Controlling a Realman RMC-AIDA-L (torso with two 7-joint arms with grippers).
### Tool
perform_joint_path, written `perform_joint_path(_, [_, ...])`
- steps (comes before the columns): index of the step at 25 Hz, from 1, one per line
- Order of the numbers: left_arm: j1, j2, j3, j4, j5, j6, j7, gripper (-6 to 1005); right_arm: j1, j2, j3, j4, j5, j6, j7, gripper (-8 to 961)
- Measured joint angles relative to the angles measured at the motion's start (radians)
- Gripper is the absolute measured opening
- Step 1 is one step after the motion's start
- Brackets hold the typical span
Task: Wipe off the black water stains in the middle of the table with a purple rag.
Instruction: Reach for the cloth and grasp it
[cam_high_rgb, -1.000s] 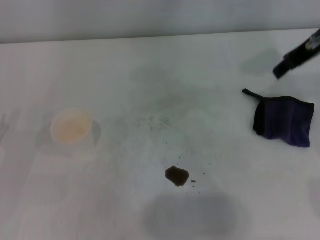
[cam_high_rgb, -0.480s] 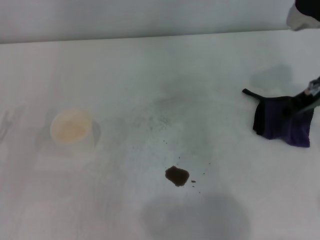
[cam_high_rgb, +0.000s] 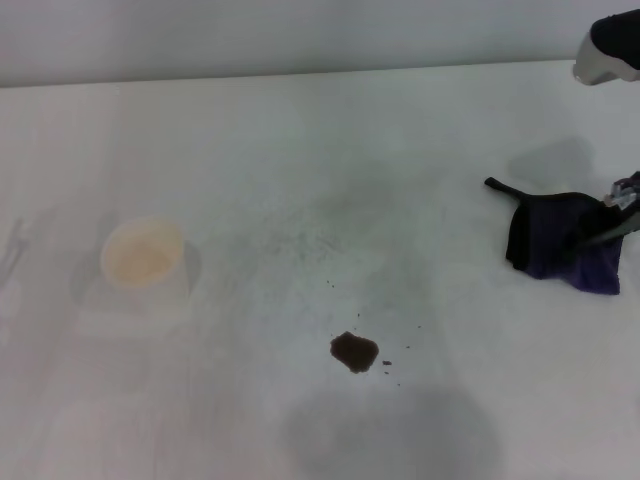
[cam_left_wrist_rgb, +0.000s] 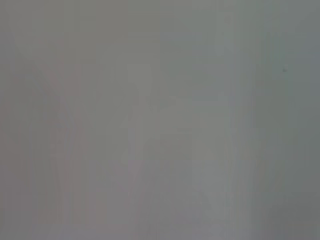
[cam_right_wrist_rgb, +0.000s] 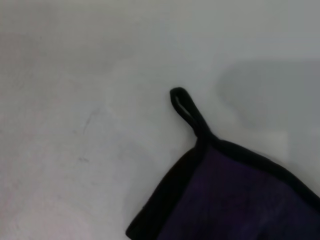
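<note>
The purple rag (cam_high_rgb: 553, 240), dark with black edging and a thin black loop tail, lies flat on the white table (cam_high_rgb: 300, 150) at the right. My right gripper (cam_high_rgb: 606, 228) is down over the rag's right part at the view's right edge, only partly in view. The right wrist view shows the rag (cam_right_wrist_rgb: 240, 200) and its loop (cam_right_wrist_rgb: 186, 107) close below. The black water stains (cam_high_rgb: 354, 351), a small dark blotch with a few specks around it, sit near the table's middle front, well left of the rag. My left gripper is out of view.
A white paper cup (cam_high_rgb: 143, 256) stands on the table at the left. Faint grey scuff marks spread across the middle of the table. The left wrist view shows only a plain grey surface.
My right gripper has come down from behind the rag onto its right part. The rag, the stain and the cup have stayed in place.
</note>
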Motion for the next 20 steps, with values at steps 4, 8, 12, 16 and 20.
perform_joint_path(4, [0.006, 0.0, 0.0, 0.001, 0.0, -0.001, 0.0, 861, 0.018, 0.0, -0.01, -0.02, 0.006, -0.02, 0.001, 553])
perform_joint_path(8, [0.009, 0.0, 0.0, 0.003, -0.002, -0.003, 0.001, 861, 0.039, 0.001, -0.016, -0.035, 0.007, -0.027, 0.002, 544])
perform_joint_path(12, [0.011, 0.0, 0.0, 0.004, -0.002, -0.004, 0.002, 861, 0.068, 0.001, -0.026, -0.089, 0.006, -0.037, 0.003, 535])
perform_joint_path(16, [0.012, 0.001, 0.0, 0.003, -0.002, -0.004, 0.002, 861, 0.082, 0.001, -0.046, -0.123, -0.001, -0.046, 0.007, 526])
perform_joint_path(20, [0.012, 0.001, 0.0, 0.002, -0.002, -0.005, 0.002, 862, 0.088, 0.0, -0.079, -0.125, -0.004, -0.053, 0.025, 517])
